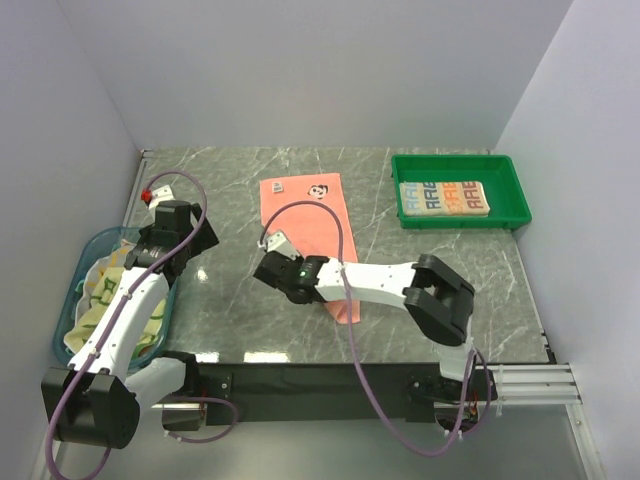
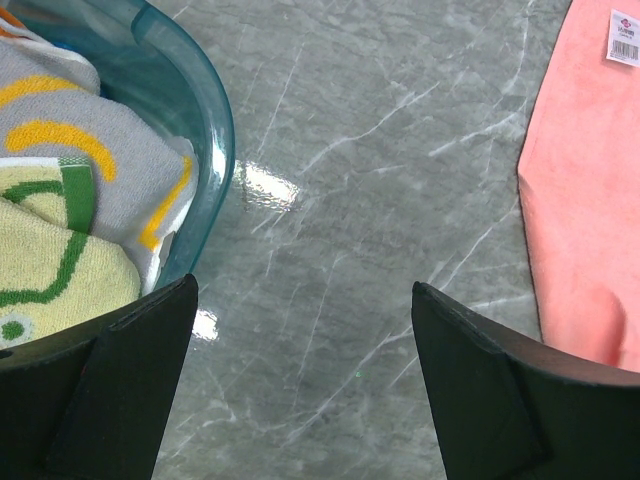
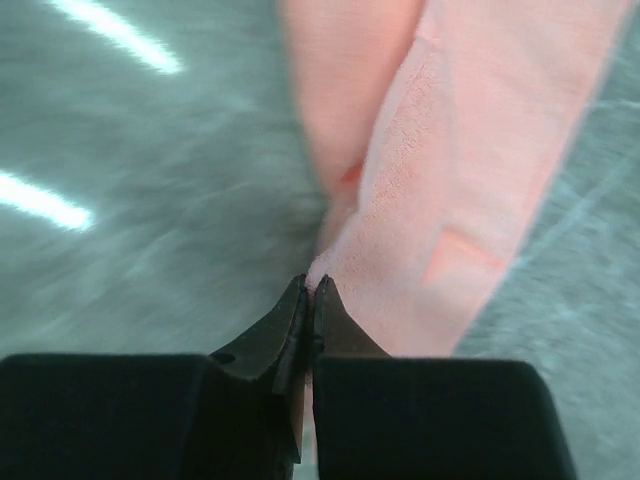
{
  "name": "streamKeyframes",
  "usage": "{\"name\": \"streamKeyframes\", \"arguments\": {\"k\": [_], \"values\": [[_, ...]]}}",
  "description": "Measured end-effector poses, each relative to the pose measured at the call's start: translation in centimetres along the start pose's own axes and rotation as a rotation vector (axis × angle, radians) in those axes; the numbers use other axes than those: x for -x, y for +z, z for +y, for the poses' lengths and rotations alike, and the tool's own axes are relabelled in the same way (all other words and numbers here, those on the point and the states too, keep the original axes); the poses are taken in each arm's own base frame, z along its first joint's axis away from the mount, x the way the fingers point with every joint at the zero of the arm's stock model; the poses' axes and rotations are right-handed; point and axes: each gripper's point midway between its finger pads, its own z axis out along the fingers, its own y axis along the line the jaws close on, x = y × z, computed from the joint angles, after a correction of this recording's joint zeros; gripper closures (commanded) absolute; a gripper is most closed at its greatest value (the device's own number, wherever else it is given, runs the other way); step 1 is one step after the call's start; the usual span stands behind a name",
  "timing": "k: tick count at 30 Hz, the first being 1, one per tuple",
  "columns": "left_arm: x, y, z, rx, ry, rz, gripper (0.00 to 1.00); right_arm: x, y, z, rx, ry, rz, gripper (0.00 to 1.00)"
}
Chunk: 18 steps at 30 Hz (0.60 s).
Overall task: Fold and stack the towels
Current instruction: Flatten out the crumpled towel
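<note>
A salmon-pink towel (image 1: 305, 205) with a panda emblem lies spread on the marble table, its near part lifted into a fold (image 3: 470, 150). My right gripper (image 1: 272, 250) is shut on that towel's near left edge, and the cloth is pinched at the fingertips (image 3: 312, 285). My left gripper (image 1: 192, 247) hangs open over bare table (image 2: 305, 288), between the basket and the pink towel's left edge (image 2: 580, 200), with nothing between its fingers. Crumpled towels, grey with yellow and pale yellow with green (image 2: 60, 200), fill the basket. A folded cream towel with coloured letters (image 1: 443, 199) lies in the tray.
The blue basket (image 1: 75, 290) sits at the table's left edge, its rim (image 2: 215, 130) close to my left fingers. The green plastic tray (image 1: 460, 160) stands at the back right. White walls close in the table on three sides.
</note>
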Motion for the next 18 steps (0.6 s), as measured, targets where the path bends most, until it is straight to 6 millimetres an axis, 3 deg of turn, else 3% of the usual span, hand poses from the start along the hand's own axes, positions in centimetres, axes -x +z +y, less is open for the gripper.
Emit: {"name": "streamKeyframes", "arguments": {"k": [5, 6, 9, 10, 14, 18], "values": [[0.0, 0.0, 0.0, 0.000, 0.000, 0.000, 0.07, 2.2, -4.7, 5.1, 0.299, 0.040, -0.081, 0.86], [0.0, 0.0, 0.0, -0.001, 0.000, 0.000, 0.07, 2.6, -5.5, 6.2, 0.356, 0.045, -0.097, 0.74], [0.0, 0.0, 0.0, -0.001, 0.000, 0.000, 0.07, 3.1, -7.7, 9.5, 0.523, 0.049, -0.114, 0.51], [0.0, 0.0, 0.0, -0.001, 0.000, 0.000, 0.07, 3.0, -8.1, 10.3, 0.565, 0.048, -0.110, 0.48], [-0.1, 0.0, -0.3, -0.015, 0.000, 0.005, 0.06, 3.0, -9.4, 11.9, 0.662, 0.046, -0.106, 0.40], [-0.5, 0.0, -0.7, -0.044, -0.001, 0.020, 0.06, 2.2, -9.9, 10.8, 0.657, 0.055, -0.107, 0.42]]}}
